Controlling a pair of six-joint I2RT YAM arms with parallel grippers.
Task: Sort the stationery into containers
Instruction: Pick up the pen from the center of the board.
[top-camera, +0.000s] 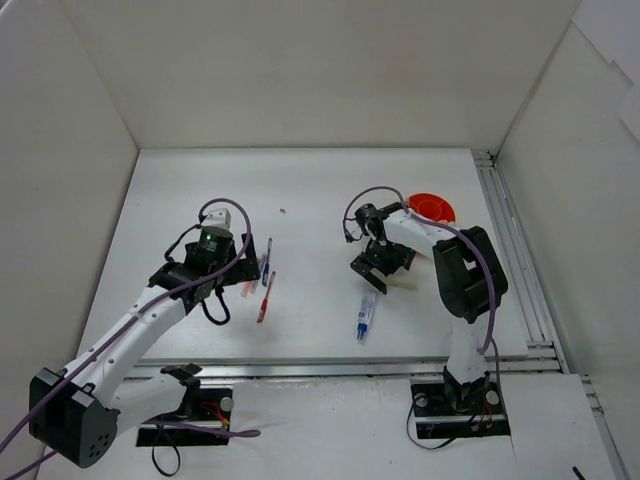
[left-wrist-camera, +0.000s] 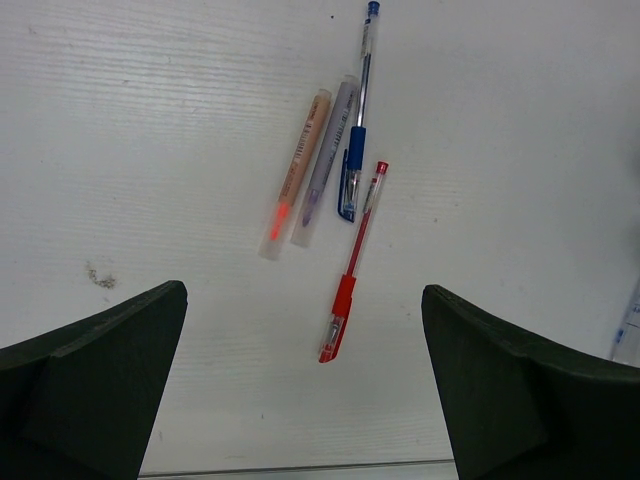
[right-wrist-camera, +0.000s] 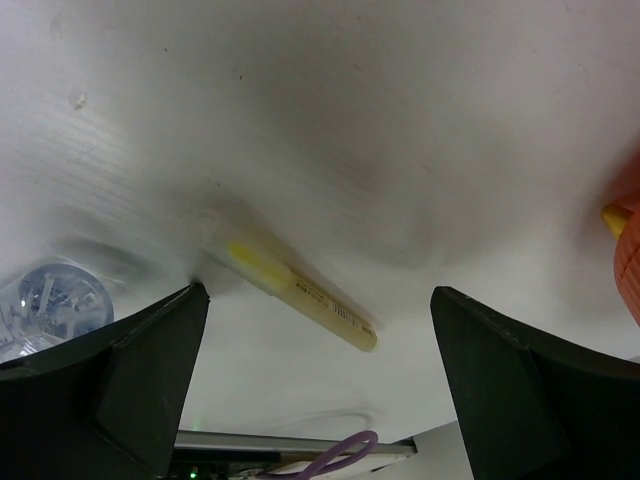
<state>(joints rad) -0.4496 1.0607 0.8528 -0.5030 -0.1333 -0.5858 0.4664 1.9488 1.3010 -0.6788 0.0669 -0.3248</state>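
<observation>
Several pens lie left of centre: an orange marker (left-wrist-camera: 295, 175), a grey marker (left-wrist-camera: 325, 165), a blue pen (left-wrist-camera: 357, 130) and a red pen (left-wrist-camera: 352, 270); the blue pen (top-camera: 267, 260) and the red pen (top-camera: 265, 297) also show from above. My left gripper (top-camera: 210, 292) (left-wrist-camera: 303, 288) is open and empty above them. My right gripper (top-camera: 378, 265) (right-wrist-camera: 318, 291) is open, low over a yellow marker (right-wrist-camera: 300, 290) that lies between its fingers. A blue-capped clear pen (top-camera: 366, 318) (right-wrist-camera: 50, 300) lies beside it. The orange cup (top-camera: 432, 208) (right-wrist-camera: 628, 270) stands at the back right with something yellow in it.
White walls enclose the table on the left, back and right. A metal rail (top-camera: 505, 250) runs along the right side and another along the front edge (top-camera: 340, 368). A small dark speck (top-camera: 282, 211) lies on the far table.
</observation>
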